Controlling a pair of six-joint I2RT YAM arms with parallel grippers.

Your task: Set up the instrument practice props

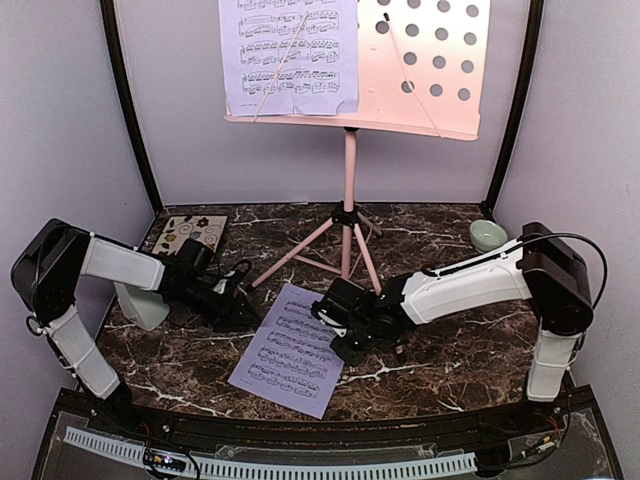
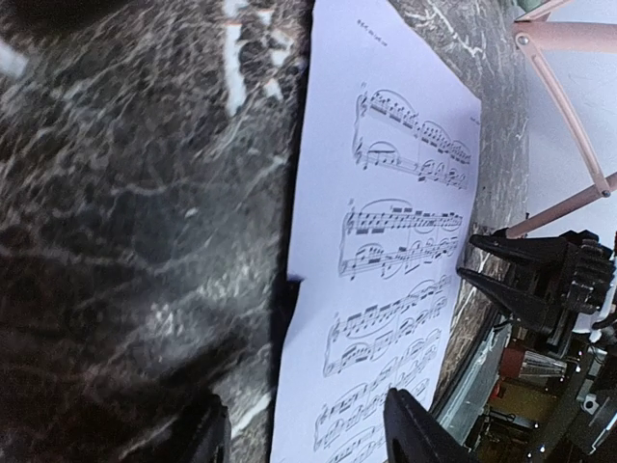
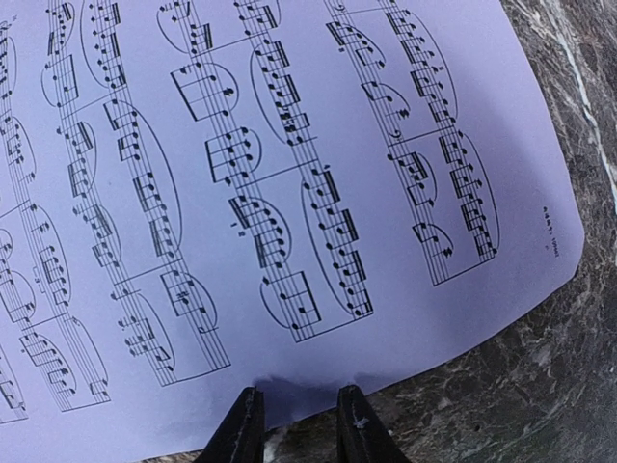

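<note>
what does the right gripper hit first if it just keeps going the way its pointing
The lavender sheet lying on the marble table. Its edge lies right at the tips of the right gripper; whether they would skim over it or push it, the depth doesn't show.

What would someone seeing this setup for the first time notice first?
The tall pink music stand at the back centre, with one page of sheet music on its left half. Then a second page lying flat on the dark marble table, with the left gripper at its left edge and the right gripper at its right edge, the left one part open and the right one mostly shut.
</note>
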